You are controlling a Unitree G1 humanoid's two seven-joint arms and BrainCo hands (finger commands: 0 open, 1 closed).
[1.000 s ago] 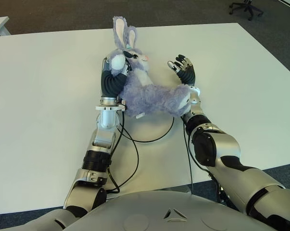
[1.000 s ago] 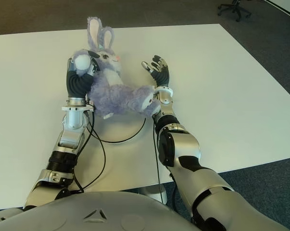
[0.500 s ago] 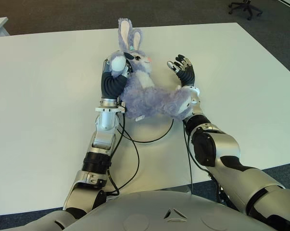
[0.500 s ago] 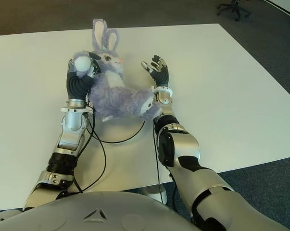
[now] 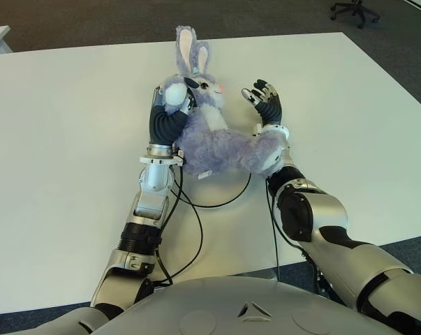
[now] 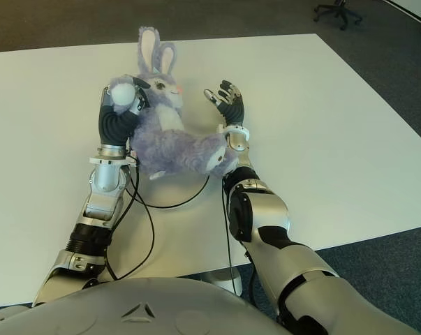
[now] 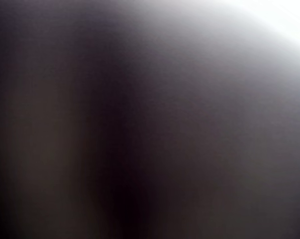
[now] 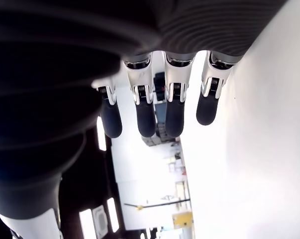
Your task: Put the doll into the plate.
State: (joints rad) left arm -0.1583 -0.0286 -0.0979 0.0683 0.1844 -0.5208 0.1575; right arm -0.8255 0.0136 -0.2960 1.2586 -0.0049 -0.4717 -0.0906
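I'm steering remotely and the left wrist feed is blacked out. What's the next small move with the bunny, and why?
Probably hold the grasp and pause before carrying. The left hand is curled on the doll, whose body drapes over the right wrist; the right hand is open beside it with nothing in it. No plate shows on the table, so a drop spot cannot be picked yet.

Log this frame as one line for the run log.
left hand: shut on bunny paw | right hand: open, empty, beside bunny | bunny across both arms | plate: not visible | table
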